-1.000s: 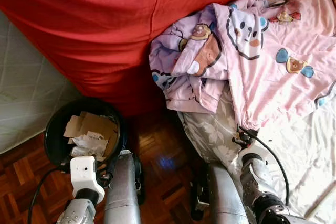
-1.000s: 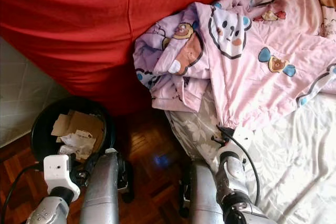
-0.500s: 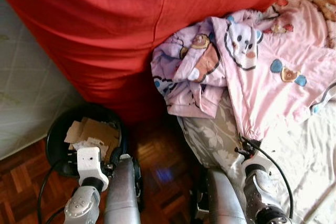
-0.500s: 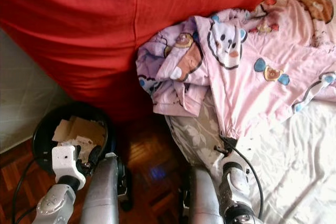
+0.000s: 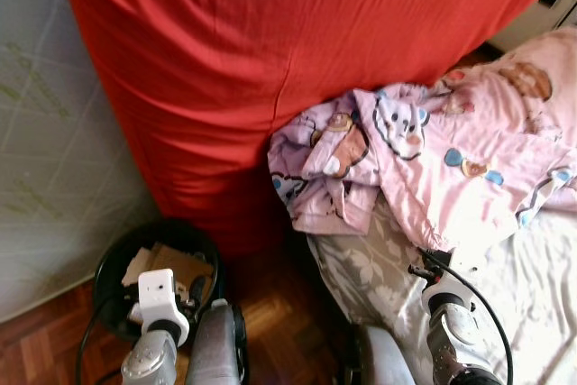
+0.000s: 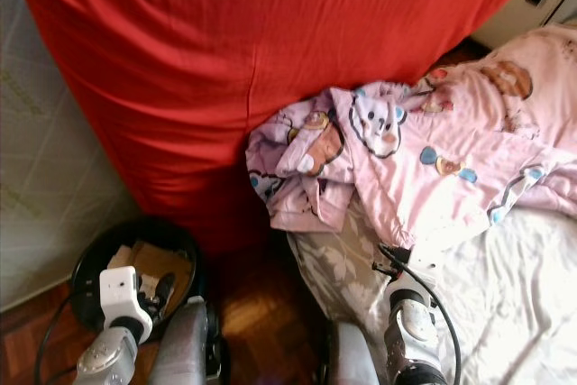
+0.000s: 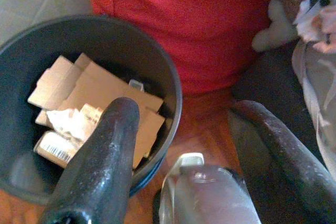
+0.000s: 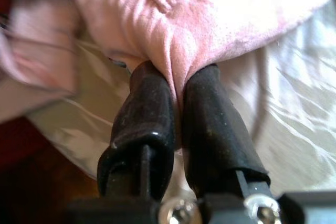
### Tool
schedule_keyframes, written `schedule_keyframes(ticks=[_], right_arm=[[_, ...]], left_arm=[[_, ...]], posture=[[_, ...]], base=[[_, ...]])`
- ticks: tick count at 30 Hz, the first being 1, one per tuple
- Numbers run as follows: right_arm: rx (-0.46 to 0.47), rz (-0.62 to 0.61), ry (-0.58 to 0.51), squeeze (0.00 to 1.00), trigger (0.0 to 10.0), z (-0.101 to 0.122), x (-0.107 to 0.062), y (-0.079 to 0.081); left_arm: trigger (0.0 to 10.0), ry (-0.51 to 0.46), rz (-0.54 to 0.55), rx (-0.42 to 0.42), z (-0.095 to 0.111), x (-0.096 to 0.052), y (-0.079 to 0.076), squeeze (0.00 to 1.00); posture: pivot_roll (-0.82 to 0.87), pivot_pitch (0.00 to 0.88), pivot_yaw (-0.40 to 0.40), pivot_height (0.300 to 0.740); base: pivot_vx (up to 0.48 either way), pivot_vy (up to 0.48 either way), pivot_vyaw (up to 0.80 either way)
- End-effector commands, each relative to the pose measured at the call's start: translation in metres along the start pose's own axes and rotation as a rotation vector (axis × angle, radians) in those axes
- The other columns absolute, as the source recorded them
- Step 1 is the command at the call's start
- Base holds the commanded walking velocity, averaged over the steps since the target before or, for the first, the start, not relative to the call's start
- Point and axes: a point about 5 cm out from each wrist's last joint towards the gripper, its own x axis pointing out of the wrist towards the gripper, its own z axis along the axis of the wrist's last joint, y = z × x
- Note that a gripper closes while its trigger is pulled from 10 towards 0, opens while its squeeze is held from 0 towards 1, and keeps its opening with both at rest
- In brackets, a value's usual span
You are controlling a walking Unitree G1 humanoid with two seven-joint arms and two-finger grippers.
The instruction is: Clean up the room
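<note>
Fabric of the pink blanket (image 5: 469,151) looks light and floppy, so the right claw (image 8: 177,129), pinched together on a bunched edge fold, will drag it; left claw (image 7: 178,145) gapes apart.

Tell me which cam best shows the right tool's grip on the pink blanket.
Right wrist view: the right tool has both black fingers pinched shut on a fold of the pink blanket, seen close. The eye views show the blanket's edge reaching down to the wrist, but the fingers look small at the fabric's edge. The left wrist view catches a blanket corner.
</note>
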Motion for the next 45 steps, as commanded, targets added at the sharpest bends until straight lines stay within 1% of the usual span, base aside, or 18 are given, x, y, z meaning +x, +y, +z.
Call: schedule_keyframes(ticks=[1, 4, 5, 7, 13, 16, 18, 20, 21, 25, 26, 28, 29, 31, 33, 34, 39, 45], right_arm=[[0.024, 0.012, 0.0, 0.0, 10.0, -0.004, -0.003, 0.0], [-0.003, 0.009, 0.016, 0.0, 10.0, -0.005, -0.003, 0.001], [-0.011, 0.012, 0.021, 0.0, 10.0, -0.006, -0.003, 0.003], [-0.007, 0.016, 0.022, 0.0, 10.0, -0.007, -0.003, 0.004], [-0.029, 0.018, 0.043, 0.0, 10.0, -0.011, -0.005, 0.003], [-0.032, 0.008, 0.049, 0.0, 10.0, -0.013, -0.006, 0.002], [-0.029, -0.007, 0.041, 0.0, 10.0, -0.011, -0.005, -0.001], [-0.029, -0.007, 0.041, 0.0, 10.0, -0.011, -0.005, -0.001], [-0.032, -0.013, 0.041, 0.0, 10.0, -0.01, -0.004, -0.002], [-0.039, -0.019, 0.043, 0.0, 10.0, -0.009, -0.004, -0.004], [-0.039, -0.023, 0.036, 0.0, 10.0, -0.006, -0.002, -0.005], [-0.04, -0.025, 0.031, 0.0, 10.0, -0.005, -0.002, -0.006], [-0.042, -0.031, 0.025, 0.0, 10.0, -0.002, -0.001, -0.007], [-0.043, -0.033, 0.024, 0.0, 10.0, -0.002, -0.001, -0.007], [-0.05, -0.035, 0.025, 0.0, 10.0, -0.001, 0.0, -0.008], [-0.05, -0.036, 0.026, 0.0, 10.0, 0.0, 0.0, -0.008], [-0.017, -0.032, 0.001, 0.0, 10.0, 0.002, 0.001, -0.004], [-0.015, -0.03, 0.002, 0.0, 10.0, 0.001, 0.001, -0.001]], left_arm=[[10.0, 0.057, 0.033, 0.001, -0.014, -0.006, 0.012, 0.0], [10.0, 0.102, 0.047, -0.022, -0.023, -0.009, 0.017, 0.0], [10.0, 0.144, 0.065, -0.023, -0.032, -0.012, 0.021, 0.0], [10.0, 0.187, 0.082, -0.018, -0.041, -0.016, 0.024, 0.0], [10.0, 0.243, 0.092, -0.023, -0.055, -0.023, 0.025, 0.0], [10.0, 0.297, 0.109, -0.022, -0.066, -0.03, 0.026, 0.0], [10.0, 0.334, 0.113, -0.018, -0.074, -0.035, 0.026, 0.0], [10.0, 0.334, 0.113, -0.018, -0.074, -0.035, 0.026, 0.0], [10.0, 0.339, 0.115, -0.021, -0.075, -0.036, 0.026, 0.0], [10.0, 0.347, 0.116, -0.019, -0.076, -0.036, 0.027, 0.0], [10.0, 0.351, 0.121, -0.014, -0.077, -0.037, 0.027, 0.0], [10.0, 0.353, 0.124, -0.014, -0.077, -0.038, 0.028, 0.0], [10.0, 0.358, 0.131, -0.012, -0.078, -0.039, 0.029, 0.0], [10.0, 0.359, 0.133, -0.011, -0.078, -0.039, 0.029, 0.0], [10.0, 0.366, 0.146, -0.005, -0.079, -0.04, 0.031, 0.0], [10.0, 0.368, 0.153, -0.002, -0.08, -0.041, 0.032, 0.0], [10.0, 0.379, 0.164, -0.009, -0.082, -0.044, 0.035, 0.0], [10.0, 0.395, 0.166, -0.016, -0.086, -0.046, 0.036, 0.0]], posture=[[0.03, 0.044, -0.024, 0.626], [0.03, 0.029, -0.021, 0.641], [0.03, 0.023, -0.02, 0.651], [0.02, 0.013, -0.017, 0.666], [0.02, 0.0, -0.014, 0.696], [0.01, 0.0, -0.012, 0.711], [0.0, 0.0, -0.01, 0.731], [0.0, 0.0, -0.01, 0.731], [0.0, 0.0, -0.009, 0.74], [0.0, 0.01, -0.01, 0.74], [0.0, 0.047, -0.014, 0.74], [0.0, 0.054, -0.015, 0.74], [0.0, 0.072, -0.018, 0.74], [0.0, 0.072, -0.018, 0.74], [0.01, 0.101, -0.029, 0.74], [0.01, 0.101, -0.029, 0.74], [0.02, 0.143, -0.041, 0.74], [0.02, 0.159, -0.043, 0.74]], base=[[0.0, 0.0, 0.0], [0.0, 0.0, 0.0], [0.0, 0.0, 0.0], [0.0, 0.0, 0.0], [0.0, 0.0, 0.0], [0.0, 0.0, 0.0], [0.0, 0.0, 0.0], [0.0, 0.0, 0.0], [0.0, 0.0, 0.0], [0.0, 0.0, 0.0], [0.0, 0.0, 0.0], [0.0, 0.0, 0.0], [0.0, 0.0, 0.0], [0.0, 0.0, 0.0], [0.0, 0.0, 0.0], [0.0, 0.0, 0.0], [0.0, 0.0, 0.0], [0.0, 0.0, 0.0]])
